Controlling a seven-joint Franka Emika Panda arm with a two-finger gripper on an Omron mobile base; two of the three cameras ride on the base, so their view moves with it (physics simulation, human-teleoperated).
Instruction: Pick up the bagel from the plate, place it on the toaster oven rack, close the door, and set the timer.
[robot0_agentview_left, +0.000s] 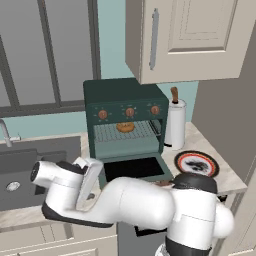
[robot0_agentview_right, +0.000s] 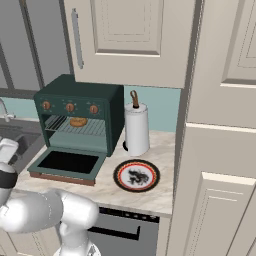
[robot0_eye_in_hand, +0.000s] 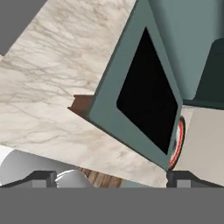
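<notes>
The bagel (robot0_agentview_left: 125, 127) already lies on the toaster oven rack (robot0_agentview_left: 127, 133), at the centre of the left base view; the plate (robot0_agentview_left: 196, 163) is bare. The gripper (robot0_eye_in_hand: 111, 178) is wide open, empty, low, to the left of the lowered door (robot0_eye_in_hand: 144, 98). Next, I think, lift its handle (robot0_eye_in_hand: 81, 105) edge to close it.

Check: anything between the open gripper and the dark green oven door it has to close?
Nothing visible. The gripper, jaws open, looks straight at the folded-down dark green door and its copper-brown handle bar. The golden-brown bagel already sits on the wire rack.
</notes>
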